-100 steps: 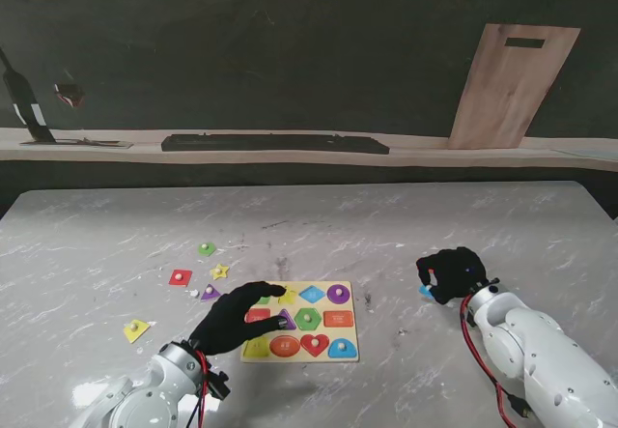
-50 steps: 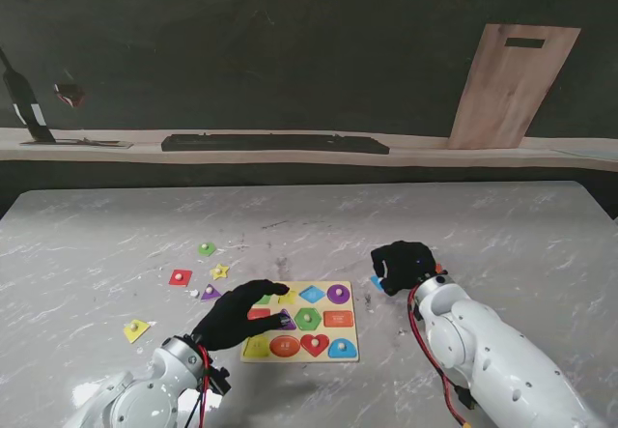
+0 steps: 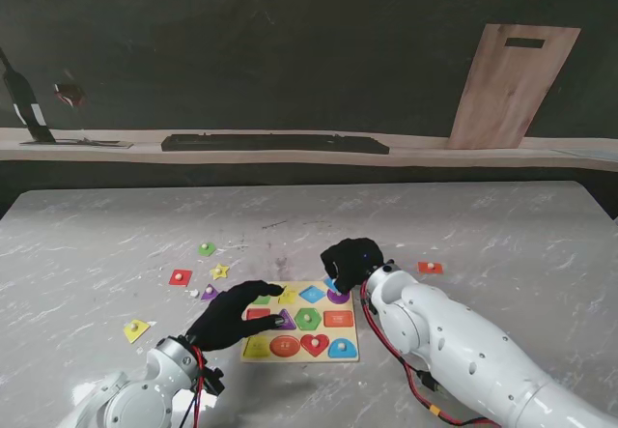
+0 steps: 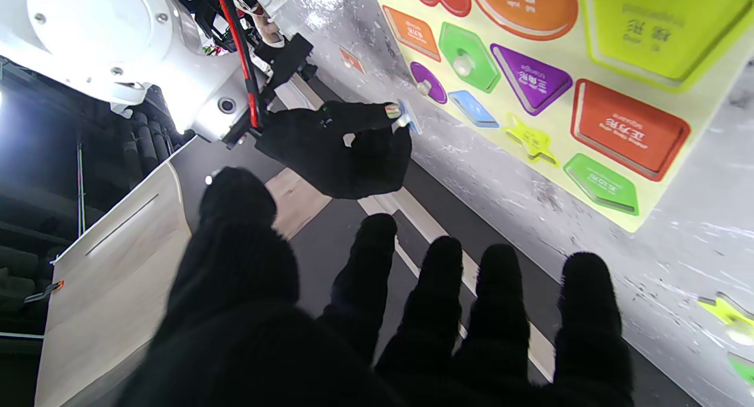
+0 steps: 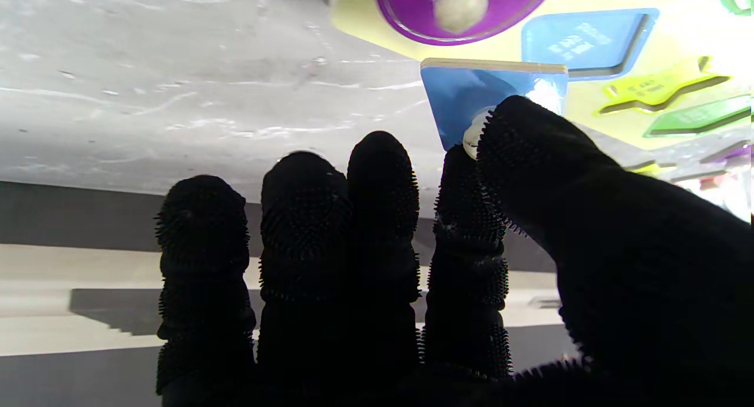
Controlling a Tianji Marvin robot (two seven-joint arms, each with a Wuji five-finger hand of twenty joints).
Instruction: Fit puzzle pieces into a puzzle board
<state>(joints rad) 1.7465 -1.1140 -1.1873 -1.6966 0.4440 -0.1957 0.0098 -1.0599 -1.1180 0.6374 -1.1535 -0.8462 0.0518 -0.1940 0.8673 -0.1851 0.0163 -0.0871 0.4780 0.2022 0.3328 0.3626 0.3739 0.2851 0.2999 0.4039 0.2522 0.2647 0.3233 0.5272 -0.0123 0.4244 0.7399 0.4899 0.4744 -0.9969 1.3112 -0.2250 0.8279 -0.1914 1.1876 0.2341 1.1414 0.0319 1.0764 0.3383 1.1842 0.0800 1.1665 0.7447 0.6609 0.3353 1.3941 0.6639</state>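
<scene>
My right hand grasps a blue puzzle piece, its white knob pinched between my thumb and index fingertips; the other 3 fingers are curled alongside. From the left wrist camera the same piece shows as a thin blue slab at the tip of that black glove, held clear of the table. In the stand view the hand hangs over the far right corner of the puzzle board, just beside the purple circle seated there.

My left hand is released, holding nothing, fingers spread flat over the board's left edge, with one finger reaching toward the top row.

The board lies on the marble table in front of me, between my 2 arms. The blue rhombus recess next to the purple circle is bare, as are the star recess and the green recess beyond it. Seated in the nearer rows are a green hexagon, a red heart and a blue semicircle.

Loose pieces lie to the left of the board: a green one, a red square, a yellow star, a purple triangle and a yellow piece. A small red piece lies to the right, apart from the board.
</scene>
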